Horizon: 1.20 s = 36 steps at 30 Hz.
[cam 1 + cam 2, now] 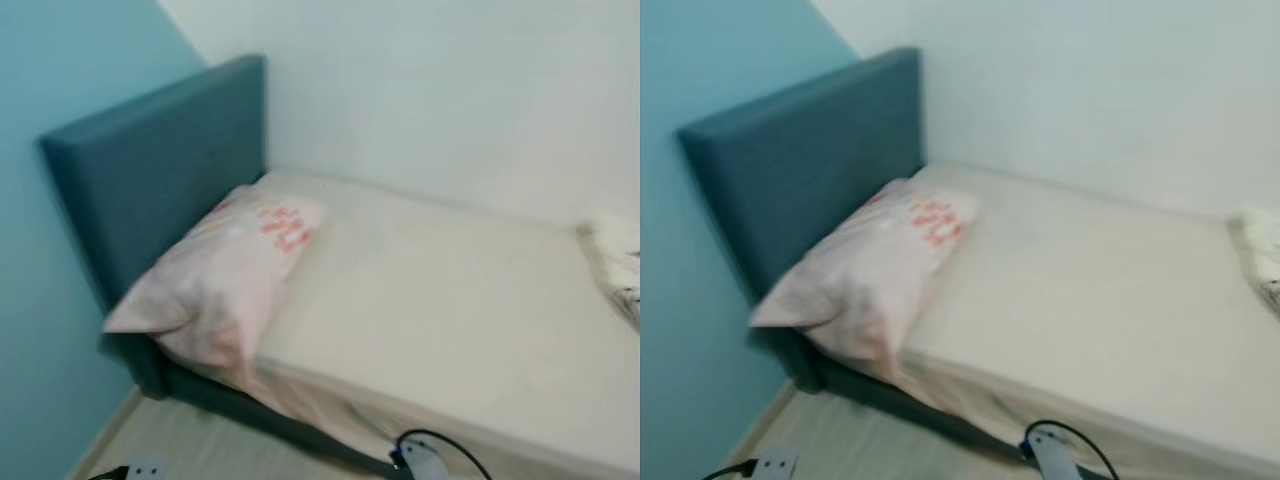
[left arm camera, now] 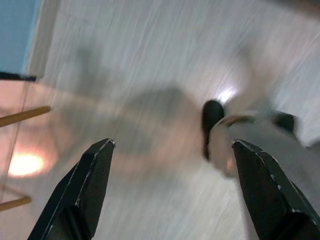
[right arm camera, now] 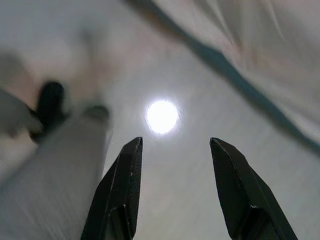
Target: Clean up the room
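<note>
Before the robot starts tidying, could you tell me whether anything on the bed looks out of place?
The pink pillow lies askew, leaning on the headboard with one corner hanging over the mattress edge. Crumpled bedding sits at the far right.

A small bedroom, slightly blurred. A single bed [image 1: 470, 300] with a bare cream sheet stands in the corner, its long side against a plain white wall [image 1: 450, 90]. A padded teal headboard [image 1: 150, 160] rises at the head of the bed, against a light blue wall [image 1: 50, 300]. The teal bed base [image 1: 890, 395] shows below the sheet's hanging edge. The floor [image 1: 200, 445] is pale wood-look boards with a white skirting board [image 2: 42, 37] at the foot of the blue wall. A bright round glare from a light reflects off the glossy floor in the right wrist view.
</note>
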{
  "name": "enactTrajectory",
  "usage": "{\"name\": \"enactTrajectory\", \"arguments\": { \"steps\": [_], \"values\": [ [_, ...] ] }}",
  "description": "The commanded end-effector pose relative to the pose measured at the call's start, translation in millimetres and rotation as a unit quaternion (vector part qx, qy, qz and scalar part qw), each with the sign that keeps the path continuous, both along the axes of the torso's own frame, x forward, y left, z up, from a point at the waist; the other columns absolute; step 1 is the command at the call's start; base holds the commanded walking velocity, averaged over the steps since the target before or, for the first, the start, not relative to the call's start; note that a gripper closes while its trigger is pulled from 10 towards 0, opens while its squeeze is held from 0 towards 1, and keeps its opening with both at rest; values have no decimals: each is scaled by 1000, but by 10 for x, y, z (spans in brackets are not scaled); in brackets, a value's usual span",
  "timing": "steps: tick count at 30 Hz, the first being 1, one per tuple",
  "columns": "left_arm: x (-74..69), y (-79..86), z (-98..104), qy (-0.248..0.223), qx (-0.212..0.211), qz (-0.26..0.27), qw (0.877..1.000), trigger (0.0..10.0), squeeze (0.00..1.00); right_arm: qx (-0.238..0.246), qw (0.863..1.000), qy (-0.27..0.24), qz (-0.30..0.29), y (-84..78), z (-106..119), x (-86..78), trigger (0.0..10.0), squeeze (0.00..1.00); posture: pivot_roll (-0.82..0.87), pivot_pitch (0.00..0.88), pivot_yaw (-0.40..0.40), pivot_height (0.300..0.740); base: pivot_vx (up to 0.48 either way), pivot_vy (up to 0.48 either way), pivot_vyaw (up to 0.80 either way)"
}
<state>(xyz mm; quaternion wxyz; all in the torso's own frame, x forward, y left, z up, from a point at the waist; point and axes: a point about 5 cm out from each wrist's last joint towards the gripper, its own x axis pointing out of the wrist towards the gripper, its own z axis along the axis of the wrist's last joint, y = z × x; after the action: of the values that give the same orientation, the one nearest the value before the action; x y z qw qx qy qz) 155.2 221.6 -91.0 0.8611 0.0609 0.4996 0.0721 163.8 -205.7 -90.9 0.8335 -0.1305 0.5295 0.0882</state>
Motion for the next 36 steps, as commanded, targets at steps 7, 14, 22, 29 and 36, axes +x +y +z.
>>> {"name": "enactTrajectory", "arguments": {
  "steps": [7,14,22,29,36],
  "values": [
    [14,-63,-8,1,-6,-7,1000,10000,0,-5,1000,-3,-13,-98,31,31,10000,0,22,0,-69,740,0,-480,0],
    [14,-67,-10,2,-6,-5,1000,10000,0,0,1000,-4,2,118,12,79,10000,0,25,0,-80,740,0,-480,0],
    [28,-95,-9,-2,-10,-4,1000,10000,0,13,1000,-10,2,206,12,104,10000,0,28,0,-85,740,0,-480,0],
    [120,-145,22,-19,-19,7,1000,10000,0,23,1000,-14,-3,201,19,115,10000,0,32,0,-88,740,0,-480,0],
    [141,-131,33,-21,-18,6,1000,10000,0,21,1000,-13,-7,195,21,121,10000,0,32,0,-86,740,0,-480,0]
  ]
}}
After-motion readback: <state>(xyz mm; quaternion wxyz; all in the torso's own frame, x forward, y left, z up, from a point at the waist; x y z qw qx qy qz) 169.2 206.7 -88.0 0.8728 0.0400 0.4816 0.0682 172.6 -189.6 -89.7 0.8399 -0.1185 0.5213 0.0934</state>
